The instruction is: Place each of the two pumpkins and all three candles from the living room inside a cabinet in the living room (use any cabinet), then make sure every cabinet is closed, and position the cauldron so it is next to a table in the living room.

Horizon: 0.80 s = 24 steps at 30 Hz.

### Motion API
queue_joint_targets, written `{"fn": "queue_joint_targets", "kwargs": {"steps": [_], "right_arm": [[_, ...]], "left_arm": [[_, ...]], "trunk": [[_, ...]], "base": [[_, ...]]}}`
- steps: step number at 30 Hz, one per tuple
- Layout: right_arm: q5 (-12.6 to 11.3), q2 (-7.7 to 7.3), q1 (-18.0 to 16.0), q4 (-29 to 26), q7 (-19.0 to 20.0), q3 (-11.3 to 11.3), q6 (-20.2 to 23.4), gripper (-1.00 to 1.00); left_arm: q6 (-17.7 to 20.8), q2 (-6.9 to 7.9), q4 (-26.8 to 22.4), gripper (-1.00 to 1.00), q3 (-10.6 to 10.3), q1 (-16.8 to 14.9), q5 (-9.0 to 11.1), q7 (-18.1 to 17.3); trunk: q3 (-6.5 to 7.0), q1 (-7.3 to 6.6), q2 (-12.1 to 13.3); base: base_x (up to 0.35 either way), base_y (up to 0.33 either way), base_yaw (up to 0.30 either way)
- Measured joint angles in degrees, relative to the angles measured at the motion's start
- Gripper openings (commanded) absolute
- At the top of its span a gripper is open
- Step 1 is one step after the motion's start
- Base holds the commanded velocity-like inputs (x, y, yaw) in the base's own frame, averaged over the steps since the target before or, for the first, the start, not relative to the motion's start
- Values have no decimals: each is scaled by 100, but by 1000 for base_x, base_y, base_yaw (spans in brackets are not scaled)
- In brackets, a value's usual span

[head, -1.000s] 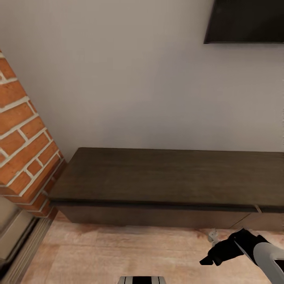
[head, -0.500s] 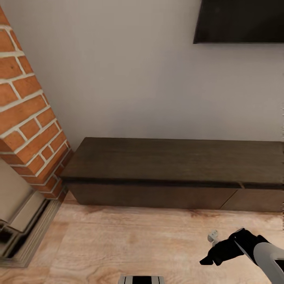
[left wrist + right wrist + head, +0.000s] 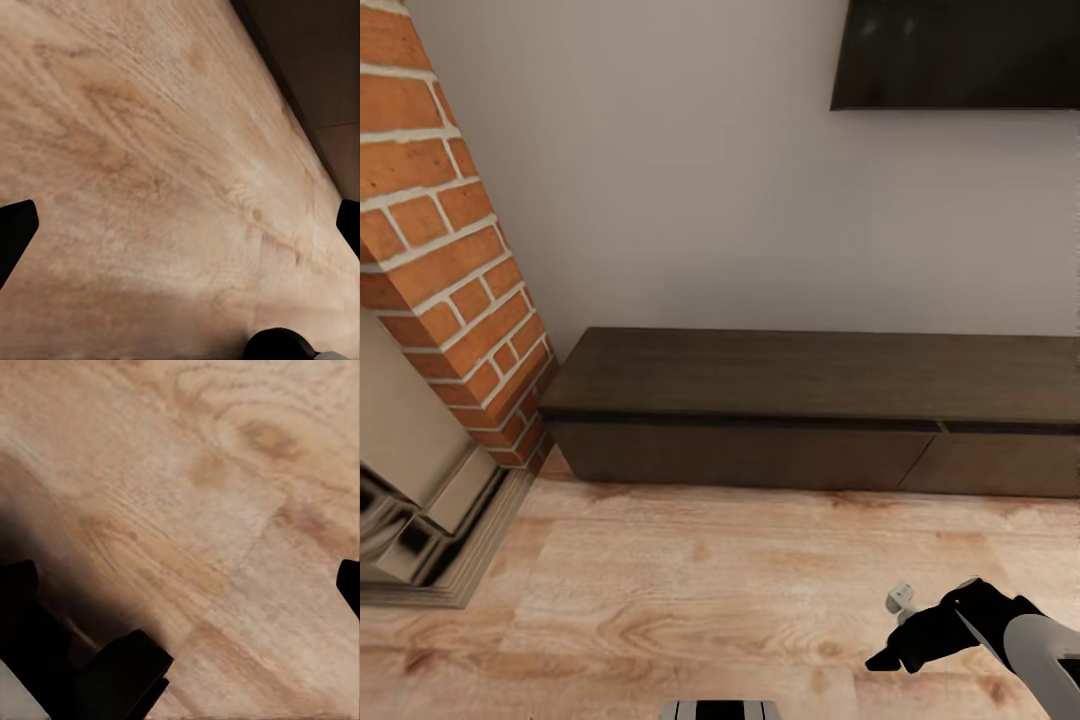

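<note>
The cabinet (image 3: 810, 420) is a long, low, dark brown unit against the white wall, and its flat drawer fronts are all flush and closed. My right gripper (image 3: 892, 652) hangs over the wooden floor in front of the cabinet's right part. In the right wrist view the right gripper (image 3: 180, 585) is open, with bare floor between its fingers. My left gripper (image 3: 180, 229) is open too and holds nothing; the cabinet's dark front (image 3: 315, 60) runs along one corner of that view. The pumpkins, candles, cauldron and table are out of view.
A red brick fireplace (image 3: 450, 250) with a pale hearth (image 3: 420, 520) stands left of the cabinet. A dark TV screen (image 3: 960, 55) hangs on the wall above it. Light wooden floor (image 3: 710, 600) stretches between me and the cabinet.
The head view has pulled back from the cabinet, so it looks smaller and higher, with more floor and fireplace showing. My right arm holds the same pose.
</note>
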Motion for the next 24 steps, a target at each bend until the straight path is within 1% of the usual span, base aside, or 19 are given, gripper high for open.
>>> {"fn": "queue_joint_targets", "kwargs": {"steps": [4,7,10,11,12,13,15,16,17,18,20,21,22,23,24], "right_arm": [[-1,-30,0,-9,176,0,30,100],[-9,-75,0,-35,283,-1,51,100],[-17,-175,0,-59,526,-3,79,100],[-22,-276,0,-70,726,-1,104,100],[-25,-344,0,-76,845,-4,123,100],[-27,-499,0,-88,1100,6,167,100],[-33,-704,0,-139,1379,-2,226,100],[-40,-923,-2,-270,1648,-1,300,100],[-53,-1059,-1,-378,1785,-8,348,100],[-83,-1287,-3,-650,2022,-21,456,100],[-138,-1533,-1,-1000,2205,-28,595,100],[-210,-1744,-5,-1347,2317,-39,744,100],[-257,-1868,-1,-1535,2360,-37,825,100],[-358,-2082,-4,-1859,2418,-39,964,100],[-419,-2206,-1,-2023,2440,-36,1033,100]], "left_arm": [[0,0,0,100,0,0,0,-29],[0,0,0,100,0,0,0,-39],[2,0,0,100,0,0,0,-40],[4,0,-1,100,0,1,0,-38],[5,0,0,100,0,0,0,-35],[6,0,-1,100,1,1,0,-31],[7,0,-1,100,0,1,1,-31],[7,0,-1,100,1,2,1,-33],[7,0,-1,100,1,1,0,-33],[8,0,-1,100,1,2,0,-33],[8,0,0,100,1,1,3,-32],[8,0,-1,100,1,1,5,-32],[8,0,0,100,1,1,6,-32],[8,0,-1,100,1,2,7,-35],[8,0,-1,100,1,1,7,-36]], "trunk": [[0,-1,0],[0,-2,0],[0,-3,0],[0,-3,0],[0,-3,0],[0,-4,0],[0,-4,0],[1,-4,0],[1,-4,0],[1,-4,0],[1,-4,0],[1,-5,-1],[1,-4,0],[1,-5,-1],[1,-4,0]], "base": [[-309,0,0],[-124,0,0],[-51,0,0],[-27,0,0],[-17,0,0],[-14,0,0],[-9,0,0],[-6,0,0],[-4,0,0],[-3,0,0],[-2,0,0],[-1,0,0],[0,0,0],[0,0,0],[0,0,0]]}}
